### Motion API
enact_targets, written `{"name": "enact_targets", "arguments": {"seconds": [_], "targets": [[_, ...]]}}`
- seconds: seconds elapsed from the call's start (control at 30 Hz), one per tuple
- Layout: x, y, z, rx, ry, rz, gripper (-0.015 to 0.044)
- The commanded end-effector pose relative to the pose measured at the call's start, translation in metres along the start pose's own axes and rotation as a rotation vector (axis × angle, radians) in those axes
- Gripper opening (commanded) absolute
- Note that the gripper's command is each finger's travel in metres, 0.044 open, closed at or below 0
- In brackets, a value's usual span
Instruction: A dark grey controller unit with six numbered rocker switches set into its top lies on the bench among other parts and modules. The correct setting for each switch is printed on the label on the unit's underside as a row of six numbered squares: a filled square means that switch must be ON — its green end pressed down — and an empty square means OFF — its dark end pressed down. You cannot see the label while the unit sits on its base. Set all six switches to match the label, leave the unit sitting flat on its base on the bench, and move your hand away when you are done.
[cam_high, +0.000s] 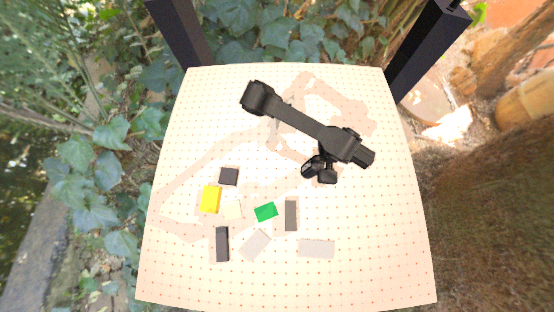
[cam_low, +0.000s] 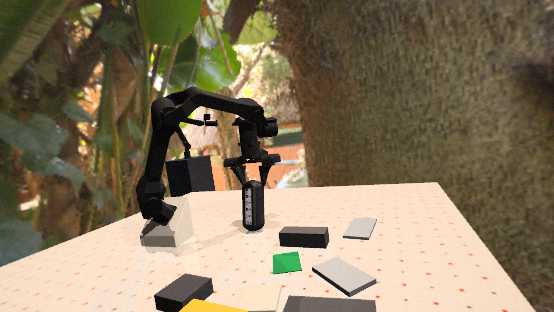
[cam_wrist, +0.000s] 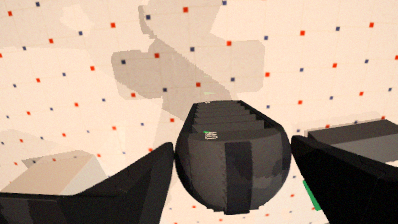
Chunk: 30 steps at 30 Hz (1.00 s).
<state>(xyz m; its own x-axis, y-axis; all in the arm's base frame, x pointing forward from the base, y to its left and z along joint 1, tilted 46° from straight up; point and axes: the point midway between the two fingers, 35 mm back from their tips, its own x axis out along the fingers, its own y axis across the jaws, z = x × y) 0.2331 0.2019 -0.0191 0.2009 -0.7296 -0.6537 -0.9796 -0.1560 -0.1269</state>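
Note:
The dark grey controller unit (cam_low: 258, 207) (cam_wrist: 205, 162) stands on end, its long axis nearly vertical, low at the bench; I cannot tell whether its lower end touches. My gripper (cam_low: 253, 186) (cam_wrist: 232, 146) is shut on the unit, one finger against each long side near the upper end. In the exterior view a pale strip with small dark marks, the label (cam_low: 248, 205), faces the camera; its squares are too small to read surely. In the wrist view the switches (cam_wrist: 225, 120) are on the opposite face, seen steeply, so their settings are mostly hidden.
A dark block (cam_high: 291, 215) (cam_low: 304, 237) (cam_wrist: 355, 141) and a green piece (cam_high: 266, 212) (cam_low: 287, 263) lie nearby. A yellow block (cam_high: 210, 199), two dark blocks (cam_high: 228, 176) (cam_high: 222, 244), a cream piece (cam_high: 231, 210) and two grey plates (cam_high: 255, 245) (cam_high: 316, 248) lie farther off.

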Motion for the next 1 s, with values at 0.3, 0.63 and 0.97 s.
{"name": "enact_targets", "arguments": {"seconds": [0.3,0.63,0.97], "targets": [[0.006,0.0,0.011,-0.005,-0.028,0.009,0.0336],[0.007,0.0,0.019,-0.004,-0.051,0.009,0.0337],[0.009,0.0,0.026,-0.004,-0.064,0.009,0.0336]]}}
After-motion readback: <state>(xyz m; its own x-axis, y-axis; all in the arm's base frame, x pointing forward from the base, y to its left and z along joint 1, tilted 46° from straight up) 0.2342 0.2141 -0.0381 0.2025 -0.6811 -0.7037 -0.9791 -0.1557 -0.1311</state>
